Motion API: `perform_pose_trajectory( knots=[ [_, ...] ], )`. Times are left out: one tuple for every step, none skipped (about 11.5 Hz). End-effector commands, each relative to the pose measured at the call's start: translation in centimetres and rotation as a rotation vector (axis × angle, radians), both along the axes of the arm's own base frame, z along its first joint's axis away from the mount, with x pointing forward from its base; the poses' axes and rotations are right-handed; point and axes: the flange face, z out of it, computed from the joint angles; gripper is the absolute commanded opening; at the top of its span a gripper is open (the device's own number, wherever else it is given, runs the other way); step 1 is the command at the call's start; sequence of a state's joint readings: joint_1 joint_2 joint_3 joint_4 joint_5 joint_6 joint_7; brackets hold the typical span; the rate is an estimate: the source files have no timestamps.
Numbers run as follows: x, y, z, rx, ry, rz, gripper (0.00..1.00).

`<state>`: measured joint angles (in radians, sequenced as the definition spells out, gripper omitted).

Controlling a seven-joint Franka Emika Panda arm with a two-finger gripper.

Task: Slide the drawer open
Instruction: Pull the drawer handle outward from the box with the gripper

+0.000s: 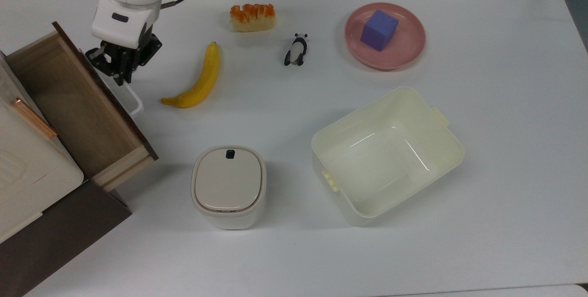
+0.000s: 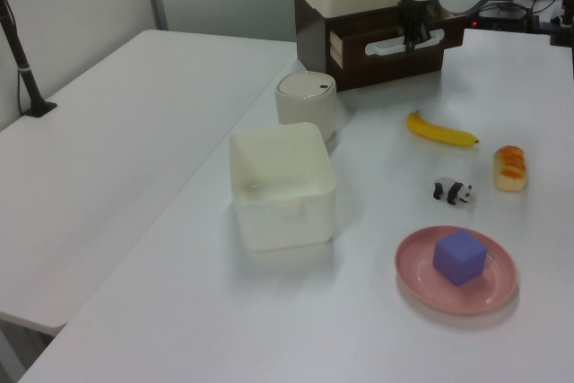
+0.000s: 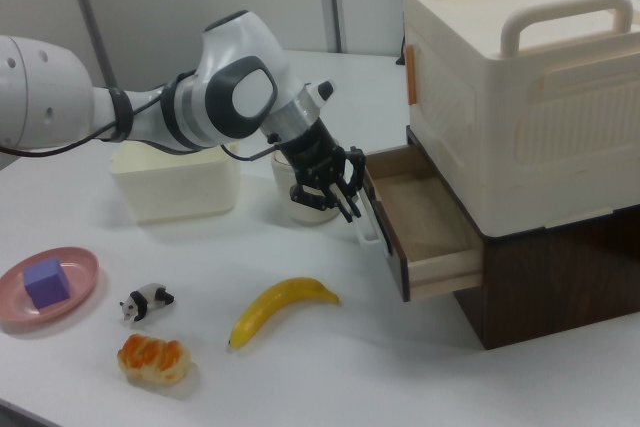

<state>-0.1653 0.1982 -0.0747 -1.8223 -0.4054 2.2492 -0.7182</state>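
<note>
Gripper [image 1: 123,76] is closed down on the drawer's white loop handle [image 1: 130,96], fingers pinching the bar near its middle in the top view; same grip seen in the right view [image 3: 350,209] and the left view [image 2: 411,39].

Drawer [image 1: 78,109] is pulled well out of the dark brown cabinet [image 1: 55,232] at the table's left edge in the top view. Light-wood interior is exposed and looks empty; the dark front panel [image 3: 385,237] stands clear of the cabinet body in the right view. A cream storage box with handles [image 3: 520,87] sits on top of the cabinet.

Banana [image 1: 196,81] lies just beside the handle, toward the table's middle, not touching it. Small white lidded bin [image 1: 228,187] is near the drawer's front corner, toward the table's near edge in the top view. Cream tub [image 1: 387,154] is further along that edge, open and empty.

Along the far edge in the top view: orange-topped food piece [image 1: 252,17], panda figure [image 1: 297,49], then pink plate [image 1: 404,58] with a purple cube [image 1: 379,30] on it. All well apart from the gripper.
</note>
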Motion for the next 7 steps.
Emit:
perform_pose_trajectory(
  knots=[
    [-1.2, 4.5, 1.0, 0.045, 0.016, 0.016, 0.06],
    [-1.1, 4.5, 1.0, 0.047, 0.016, 0.015, 0.14],
    [-1.1, 4.5, 1.0, 0.047, 0.016, 0.015, 0.19],
    [-1.0, 4.4, 1.0, 0.046, 0.016, 0.014, 0.3],
    [-1.0, 4.4, 0.9, 0.046, 0.02, 0.013, 0.37],
    [-1.0, 4.6, 1.2, 0.046, 0.016, 0.014, 0.43],
    [-1.0, 5.5, 1.3, 0.064, 0.029, 0.012, 0.53]
  ],
)
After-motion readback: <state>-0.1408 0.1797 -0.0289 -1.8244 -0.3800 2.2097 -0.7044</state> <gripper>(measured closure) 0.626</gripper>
